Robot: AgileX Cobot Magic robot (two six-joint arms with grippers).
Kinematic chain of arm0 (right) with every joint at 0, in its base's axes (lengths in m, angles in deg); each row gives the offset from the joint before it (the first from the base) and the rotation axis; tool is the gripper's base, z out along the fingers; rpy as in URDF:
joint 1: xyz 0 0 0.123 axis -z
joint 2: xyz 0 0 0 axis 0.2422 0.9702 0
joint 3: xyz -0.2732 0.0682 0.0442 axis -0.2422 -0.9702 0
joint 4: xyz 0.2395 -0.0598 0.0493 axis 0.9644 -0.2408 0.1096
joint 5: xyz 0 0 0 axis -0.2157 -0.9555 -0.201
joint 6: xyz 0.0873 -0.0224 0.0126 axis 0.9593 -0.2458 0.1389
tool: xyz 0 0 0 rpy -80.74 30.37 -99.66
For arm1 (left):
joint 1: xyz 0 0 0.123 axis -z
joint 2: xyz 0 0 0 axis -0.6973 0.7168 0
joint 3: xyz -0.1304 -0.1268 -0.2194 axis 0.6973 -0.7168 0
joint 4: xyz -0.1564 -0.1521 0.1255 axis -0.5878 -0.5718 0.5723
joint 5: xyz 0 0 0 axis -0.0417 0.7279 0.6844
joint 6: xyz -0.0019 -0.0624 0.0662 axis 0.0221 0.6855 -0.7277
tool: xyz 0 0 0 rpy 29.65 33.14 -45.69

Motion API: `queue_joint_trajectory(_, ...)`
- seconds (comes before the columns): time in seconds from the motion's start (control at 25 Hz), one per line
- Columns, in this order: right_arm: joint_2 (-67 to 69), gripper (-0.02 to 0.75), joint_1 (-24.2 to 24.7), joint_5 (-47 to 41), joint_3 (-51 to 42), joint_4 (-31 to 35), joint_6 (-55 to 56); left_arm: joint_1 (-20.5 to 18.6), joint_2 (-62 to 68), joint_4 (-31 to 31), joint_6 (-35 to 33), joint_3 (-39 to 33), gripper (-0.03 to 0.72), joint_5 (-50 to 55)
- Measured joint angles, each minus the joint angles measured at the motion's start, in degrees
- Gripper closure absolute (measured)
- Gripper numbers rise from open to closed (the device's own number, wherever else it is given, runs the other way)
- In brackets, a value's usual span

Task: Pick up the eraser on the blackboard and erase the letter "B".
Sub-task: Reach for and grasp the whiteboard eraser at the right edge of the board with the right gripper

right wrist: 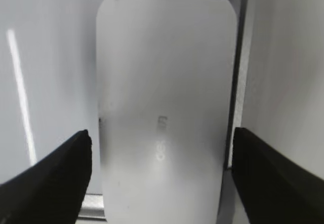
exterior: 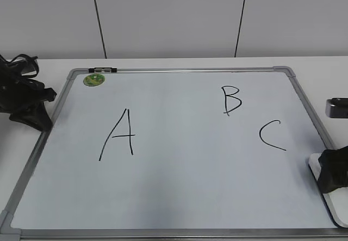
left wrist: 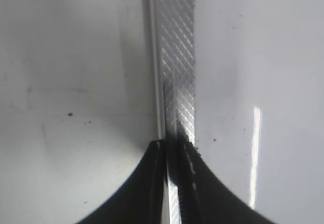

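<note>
The blackboard [exterior: 179, 186] is a white board with a grey frame, lying flat on the table. The black letter "B" [exterior: 231, 100] is drawn at its upper right. The white eraser [exterior: 336, 207] lies at the board's right edge, near the front corner. My right gripper [exterior: 331, 173] is low over it. In the right wrist view the eraser [right wrist: 167, 72] lies between the open jaws [right wrist: 162, 135], with a gap on each side. My left gripper [exterior: 38, 118] rests at the board's left edge, and its jaws [left wrist: 169, 148] are shut over the frame strip [left wrist: 174, 57].
A larger "A" [exterior: 118, 135] is at the board's left and a "C" [exterior: 272, 135] is below right of the B. A round green magnet [exterior: 93, 80] and a small black clip [exterior: 102, 69] sit at the top left.
</note>
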Motion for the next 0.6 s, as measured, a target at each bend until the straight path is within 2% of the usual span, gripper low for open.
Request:
queue_joint_trajectory(0.24, 2.94, 0.104, 0.0, 2.31, -0.02, 0.0, -0.21, 0.0, 0.0, 0.0, 0.0, 0.0, 0.656, 0.0)
queue_joint_trajectory(0.44, 3.34, 0.182, 0.0, 2.63, 0.03, 0.0, -0.21, 0.0, 0.0, 0.0, 0.0, 0.0, 0.656, 0.0)
queue_joint_trajectory(0.6, 3.34, 0.192, 0.0, 2.05, 0.44, 0.0, -0.21, 0.0, 0.0, 0.0, 0.0, 0.0, 0.656, 0.0)
